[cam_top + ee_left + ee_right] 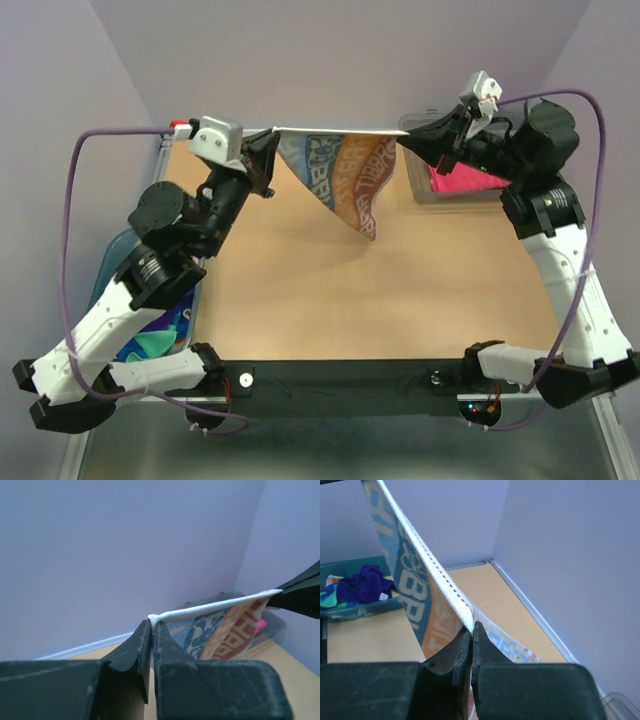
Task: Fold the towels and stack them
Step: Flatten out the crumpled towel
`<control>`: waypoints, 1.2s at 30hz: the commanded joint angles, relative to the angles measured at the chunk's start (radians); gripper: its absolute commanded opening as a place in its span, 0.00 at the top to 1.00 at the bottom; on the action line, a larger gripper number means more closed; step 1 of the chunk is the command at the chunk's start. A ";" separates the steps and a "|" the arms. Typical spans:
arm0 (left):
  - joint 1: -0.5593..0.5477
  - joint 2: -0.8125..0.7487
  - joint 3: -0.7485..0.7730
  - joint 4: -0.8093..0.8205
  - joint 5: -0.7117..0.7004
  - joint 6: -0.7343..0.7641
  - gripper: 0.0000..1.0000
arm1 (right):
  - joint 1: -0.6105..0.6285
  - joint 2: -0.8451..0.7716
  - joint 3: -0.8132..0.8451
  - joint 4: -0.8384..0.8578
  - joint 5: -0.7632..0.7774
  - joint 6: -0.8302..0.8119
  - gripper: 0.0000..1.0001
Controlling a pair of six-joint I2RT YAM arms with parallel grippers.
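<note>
The left gripper (273, 142) (151, 626) is pinched nearly closed on 1 top corner of the striped towel (345, 175). In the left wrist view, the white hem bunches right at its fingertips. The right gripper (406, 141) (471, 630) is clamped tight on the opposite top corner, with the hem running out from between its jaws.

Between the 2 grippers the towel's top edge is stretched into a taut, nearly level line above the far edge of the table (350, 290). Below that line the blue, orange and white cloth hangs in a point. Large letters show on its face, and its lower tip is off the wood. Both arms reach up and inward from their bases at the near edge.

Behind the right gripper, a clear bin (420, 192) stands at the far right corner of the table and holds a pink towel (465, 180). On the left side, partly under the left arm, a tub (355, 611) holds a purple towel (362, 585) and a teal towel (155, 345) in a loose heap.
</note>
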State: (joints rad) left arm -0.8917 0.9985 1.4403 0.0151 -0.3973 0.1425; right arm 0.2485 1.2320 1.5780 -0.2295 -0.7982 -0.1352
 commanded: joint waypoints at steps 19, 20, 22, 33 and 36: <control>-0.004 -0.247 -0.236 0.063 0.077 -0.119 1.00 | -0.023 -0.151 0.082 -0.301 -0.075 -0.006 0.99; -0.003 -0.210 -0.245 0.062 0.025 -0.121 1.00 | -0.023 -0.131 0.086 -0.300 -0.064 0.005 0.99; -0.001 -0.160 -0.256 0.057 -0.111 -0.121 1.00 | -0.023 -0.064 0.097 -0.298 -0.012 0.008 0.99; 0.325 0.296 -0.287 0.206 -0.089 -0.228 1.00 | -0.023 0.357 0.125 -0.194 0.283 -0.125 0.99; 0.373 0.426 -0.229 0.244 -0.065 -0.219 1.00 | -0.022 0.473 0.163 -0.148 0.324 -0.167 0.99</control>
State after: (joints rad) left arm -0.5915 1.3693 1.1439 0.1596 -0.4057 -0.0696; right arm 0.2459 1.6447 1.6485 -0.4835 -0.6193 -0.2184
